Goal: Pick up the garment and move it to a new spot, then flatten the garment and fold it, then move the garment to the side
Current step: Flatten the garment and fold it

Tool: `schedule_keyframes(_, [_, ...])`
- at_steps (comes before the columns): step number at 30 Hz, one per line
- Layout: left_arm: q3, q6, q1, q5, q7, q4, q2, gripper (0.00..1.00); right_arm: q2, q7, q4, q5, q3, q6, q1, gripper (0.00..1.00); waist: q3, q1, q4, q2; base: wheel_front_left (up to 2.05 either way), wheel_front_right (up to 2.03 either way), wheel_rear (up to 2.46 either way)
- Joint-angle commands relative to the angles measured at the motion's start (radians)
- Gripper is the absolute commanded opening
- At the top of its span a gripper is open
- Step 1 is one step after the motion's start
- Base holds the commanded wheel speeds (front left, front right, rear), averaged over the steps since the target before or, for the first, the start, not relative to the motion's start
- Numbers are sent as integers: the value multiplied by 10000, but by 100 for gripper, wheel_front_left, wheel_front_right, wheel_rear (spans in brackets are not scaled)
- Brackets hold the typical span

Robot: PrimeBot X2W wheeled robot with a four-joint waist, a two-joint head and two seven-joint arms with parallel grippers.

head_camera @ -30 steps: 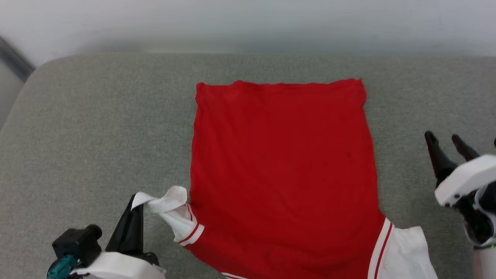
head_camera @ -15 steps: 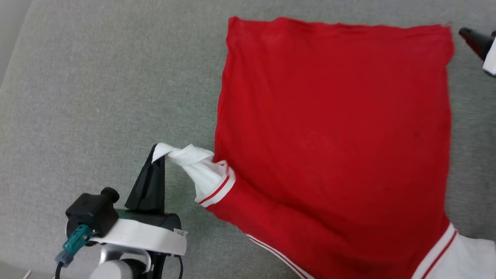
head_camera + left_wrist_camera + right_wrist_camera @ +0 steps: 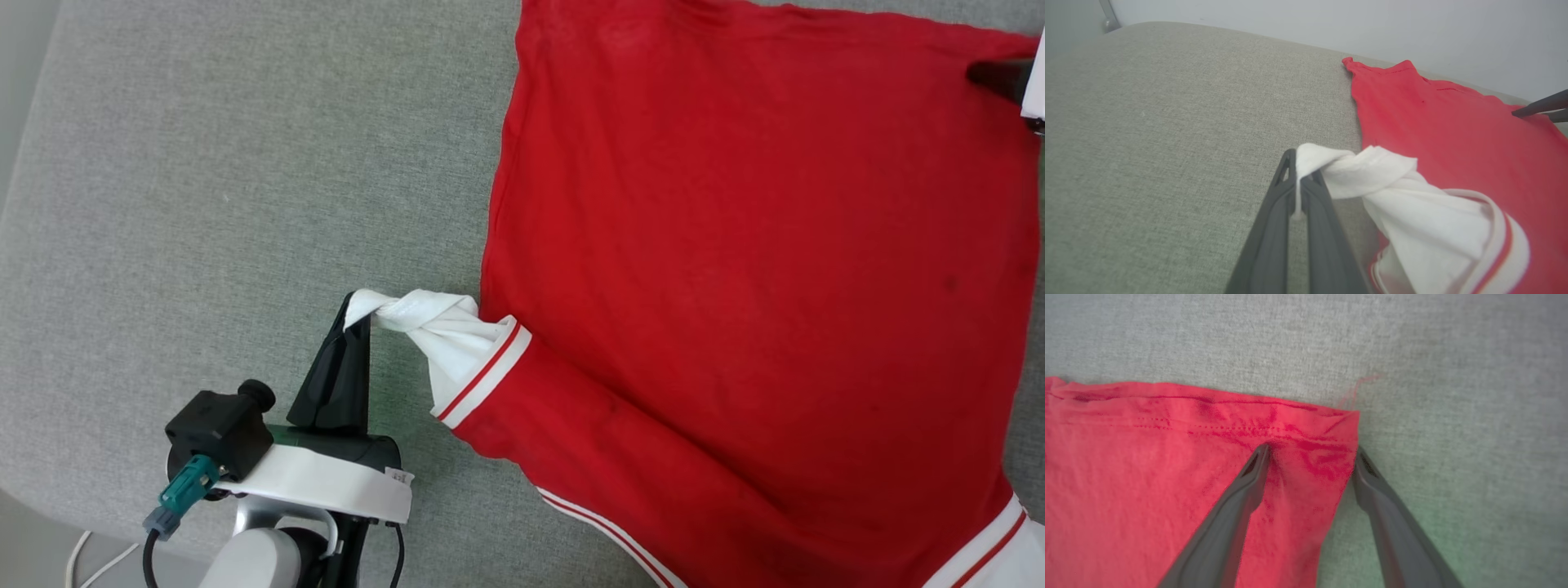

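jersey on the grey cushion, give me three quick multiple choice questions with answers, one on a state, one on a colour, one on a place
1. How does the left gripper stand at the sleeve end?
A. open above it
B. shut on it
C. shut beside it, holding nothing

2. What colour is that sleeve end?
A. black
B. blue
C. white with red stripes

3. Where is the right gripper?
A. at a far hem corner of the jersey
B. on the sleeve end
C. right beside the left gripper

Answers:
1 B: in the left wrist view its jaws are closed on the twisted cloth.
2 C: the cloth is white, with red stripes where it meets the red.
3 A: in the right wrist view its jaws stand apart either side of the stitched corner.
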Motion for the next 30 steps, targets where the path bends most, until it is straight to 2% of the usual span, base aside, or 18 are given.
schedule_keyframes(1, [-9,-55,-112,-46,-43,42,-20,0,458,631,919,-38,76,-4,1096,0,-64,-1,10,0,0,0,0])
schedule_keyframes(4, [-21,-151,-112,-143,-49,215,0,0,469,586,1055,-153,-111,-4,949,0,-255,-1,55,0,0,0,0])
schedule_keyframes(9, [19,-148,173,-256,-97,613,10,0,137,162,913,-344,-190,-4,651,0,-818,-1,108,0,0,0,0])
schedule_keyframes(15, [173,4,635,-395,16,1144,211,0,-263,-437,401,63,654,-4,905,0,-2093,-1,-198,0,0,0,0])
schedule_keyframes(24, [661,317,1510,-701,315,1674,684,0,-1316,-953,-1400,1785,2272,-4,3589,0,-4053,-1,-1112,0,0,0,0])
schedule_keyframes(30, [1001,465,2175,-998,506,1814,948,0,-1844,-1007,-3004,2711,2097,-5,6335,0,-4896,-1,-1861,0,0,0,0])
